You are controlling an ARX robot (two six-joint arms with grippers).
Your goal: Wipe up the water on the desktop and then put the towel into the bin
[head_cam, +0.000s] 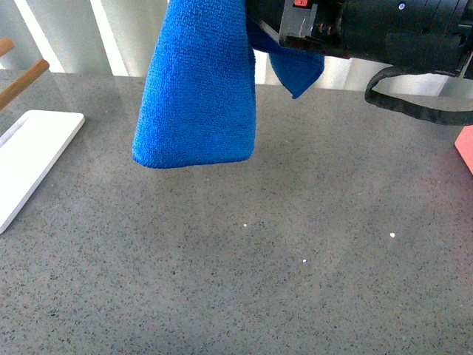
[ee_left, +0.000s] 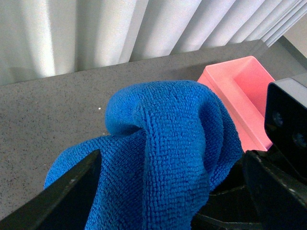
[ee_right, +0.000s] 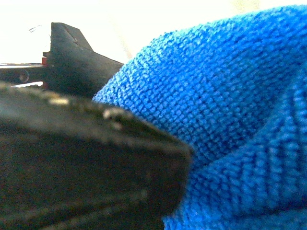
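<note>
Where the desktop [head_cam: 259,296] lies nearest the robot, its speckled grey surface carries three tiny bright white specks [head_cam: 392,235], well apart from one another. Farther back, the towel [head_cam: 196,96] hangs in the air above the stone, a folded blue drape whose rounded lower edge is clear of the surface and whose top runs out of the front view. The right gripper [head_cam: 284,26] reaches in from the right at the towel's upper edge, with a small blue corner dangling just beneath it and a black cable [head_cam: 414,107] looping under the arm. Its wrist camera shows both black fingers by the cloth, but whether its jaws pinch the towel cannot be told. The left gripper [ee_left: 153,211] has the towel humped up in front of it, one dark finger [ee_left: 72,191] touching the cloth, and how far its jaws stand apart cannot be told either. Beyond, a flat white board [head_cam: 37,155] lies at the left edge with two wooden sticks [head_cam: 22,81] behind it. The bin [ee_left: 240,91] sits on the desktop to the right, open-topped and apart from the towel, before a pale pleated curtain [ee_left: 96,33]
</note>
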